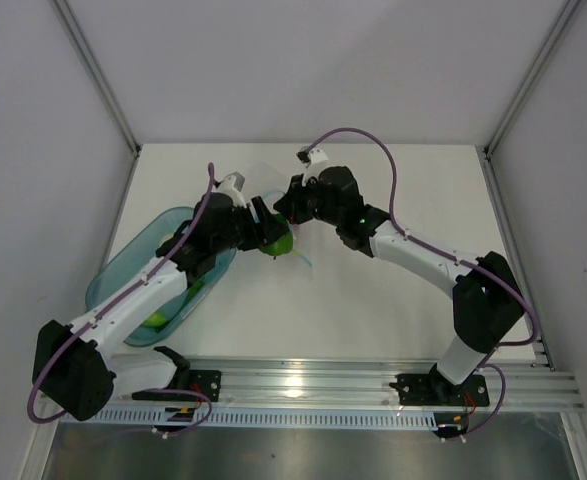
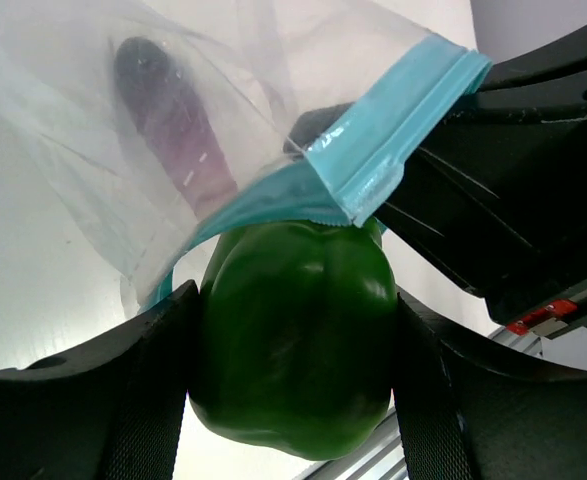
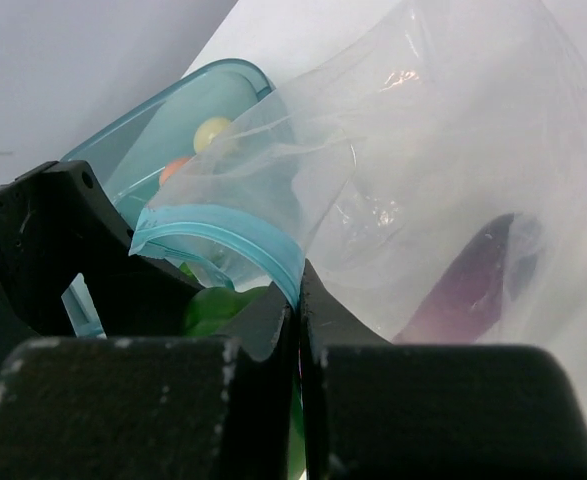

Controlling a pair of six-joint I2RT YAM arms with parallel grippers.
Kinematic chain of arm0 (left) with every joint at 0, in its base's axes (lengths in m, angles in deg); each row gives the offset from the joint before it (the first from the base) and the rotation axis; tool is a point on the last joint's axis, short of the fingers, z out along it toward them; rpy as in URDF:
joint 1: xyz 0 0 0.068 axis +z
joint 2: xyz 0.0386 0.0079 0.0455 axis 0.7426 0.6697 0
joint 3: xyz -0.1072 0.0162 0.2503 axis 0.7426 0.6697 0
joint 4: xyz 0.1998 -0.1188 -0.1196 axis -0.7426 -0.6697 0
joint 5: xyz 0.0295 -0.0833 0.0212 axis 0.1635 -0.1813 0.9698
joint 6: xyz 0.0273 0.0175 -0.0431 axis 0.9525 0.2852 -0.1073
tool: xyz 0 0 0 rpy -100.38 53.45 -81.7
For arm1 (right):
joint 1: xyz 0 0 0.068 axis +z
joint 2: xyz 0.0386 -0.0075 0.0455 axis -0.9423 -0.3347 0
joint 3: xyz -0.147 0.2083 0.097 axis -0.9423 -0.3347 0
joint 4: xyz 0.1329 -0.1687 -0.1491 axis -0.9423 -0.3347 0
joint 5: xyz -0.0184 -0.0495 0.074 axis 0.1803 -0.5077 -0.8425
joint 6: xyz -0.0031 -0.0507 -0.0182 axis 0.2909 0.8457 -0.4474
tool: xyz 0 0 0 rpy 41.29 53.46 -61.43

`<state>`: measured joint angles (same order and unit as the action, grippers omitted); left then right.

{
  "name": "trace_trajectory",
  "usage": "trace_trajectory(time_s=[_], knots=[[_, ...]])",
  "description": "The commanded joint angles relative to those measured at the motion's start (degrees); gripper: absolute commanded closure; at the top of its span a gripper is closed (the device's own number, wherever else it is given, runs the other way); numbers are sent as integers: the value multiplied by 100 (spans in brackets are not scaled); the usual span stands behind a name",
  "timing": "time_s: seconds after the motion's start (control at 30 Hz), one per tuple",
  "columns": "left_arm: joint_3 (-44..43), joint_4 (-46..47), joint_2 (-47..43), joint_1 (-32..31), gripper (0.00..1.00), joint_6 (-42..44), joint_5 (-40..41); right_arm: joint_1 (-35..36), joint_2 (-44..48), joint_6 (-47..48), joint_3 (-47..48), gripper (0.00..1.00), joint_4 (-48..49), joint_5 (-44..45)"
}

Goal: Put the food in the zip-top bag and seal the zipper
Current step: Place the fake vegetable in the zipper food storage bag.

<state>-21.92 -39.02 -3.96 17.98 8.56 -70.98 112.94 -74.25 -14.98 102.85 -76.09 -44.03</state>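
Observation:
My left gripper (image 1: 273, 238) is shut on a green toy pepper (image 2: 293, 335), held right at the mouth of the clear zip-top bag (image 2: 123, 150). The pepper also shows in the top view (image 1: 278, 242). My right gripper (image 1: 285, 208) is shut on the bag's teal zipper strip (image 3: 243, 240) and holds the mouth up and open. The strip also shows in the left wrist view (image 2: 383, 140). A purple food piece (image 2: 173, 120) lies inside the bag and also shows in the right wrist view (image 3: 473, 280). More food, green (image 1: 168, 310), yellow (image 3: 213, 130) and orange (image 3: 173, 170), lies in the tray.
A translucent blue oval tray (image 1: 123, 270) sits at the left under my left arm. A metal rail (image 1: 353, 385) runs along the near table edge. Grey walls close in the left, back and right sides.

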Motion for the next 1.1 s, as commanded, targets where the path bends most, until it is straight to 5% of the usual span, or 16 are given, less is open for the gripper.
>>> trace_trajectory(time_s=[0.0, 0.2, 0.27, 0.3, 0.57, 1.07], knots=[[-342, 27, 85, -35, 42, 107, 230, 74, -69, -125, 197, 100, -211, -230], [-1167, -834, 524, -26, 36, -77, 931, 136, 114, 191, -75, 100, 0, -248], [-1213, -915, 499, -26, 7, -130, 1161, 144, 203, 201, -163, 100, 105, -231], [-1213, -880, 472, -26, 1, -130, 1292, 144, 273, 209, -190, 100, 132, -231], [-668, -247, -204, -26, 0, 63, 1197, 153, 265, 236, -190, 100, 71, -161], [860, -493, -1663, -122, 2, 46, 1276, 136, 194, 51, -67, 100, -97, 7]])
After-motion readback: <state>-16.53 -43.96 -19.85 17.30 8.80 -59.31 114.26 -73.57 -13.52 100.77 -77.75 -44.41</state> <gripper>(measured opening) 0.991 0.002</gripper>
